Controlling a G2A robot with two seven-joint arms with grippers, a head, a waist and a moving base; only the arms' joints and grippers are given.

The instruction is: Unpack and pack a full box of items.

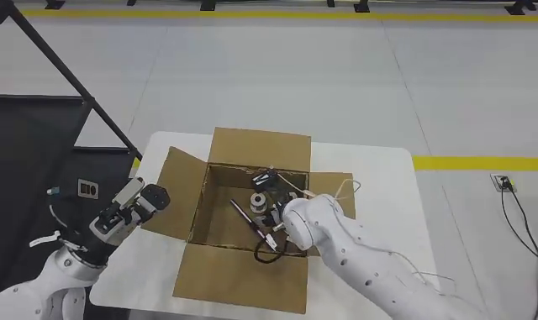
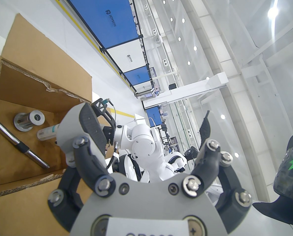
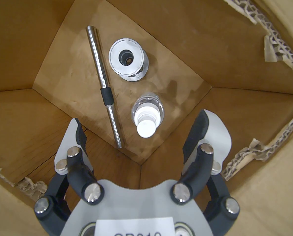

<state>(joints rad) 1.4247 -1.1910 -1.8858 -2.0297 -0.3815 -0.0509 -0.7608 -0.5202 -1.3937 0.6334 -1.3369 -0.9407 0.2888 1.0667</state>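
While spread inside the box (image 3: 25,50), right gripper (image 3: 139,121) is hovering over the bottle (image 3: 148,110).
Likely light, slick — neck offering best hold.

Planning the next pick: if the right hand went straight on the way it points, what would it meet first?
Most likely the white-capped bottle in the box, centred ahead of the right hand; depth is unclear.

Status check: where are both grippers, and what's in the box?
Right gripper open, inside box, above bottle. Left gripper open, outside box, holding nothing. Rod and metal spool beside bottle, nothing covering it.
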